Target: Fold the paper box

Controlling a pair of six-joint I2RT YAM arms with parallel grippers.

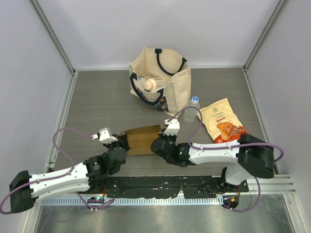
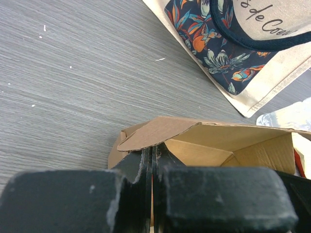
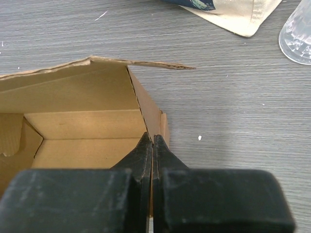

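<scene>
The left claw [image 2: 151, 154] is clenched on the left end of the box [image 1: 143, 138], and the right claw [image 3: 152, 141] is clenched on its right wall. Both arms lie low, reaching inward. The box sits mid-worktop [image 1: 97, 102], with the bag [image 1: 167, 80] near behind and bare surface to the left.

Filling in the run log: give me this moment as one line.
left gripper: shut on paper box, left end | right gripper: shut on right end | box: half-formed, open
</scene>
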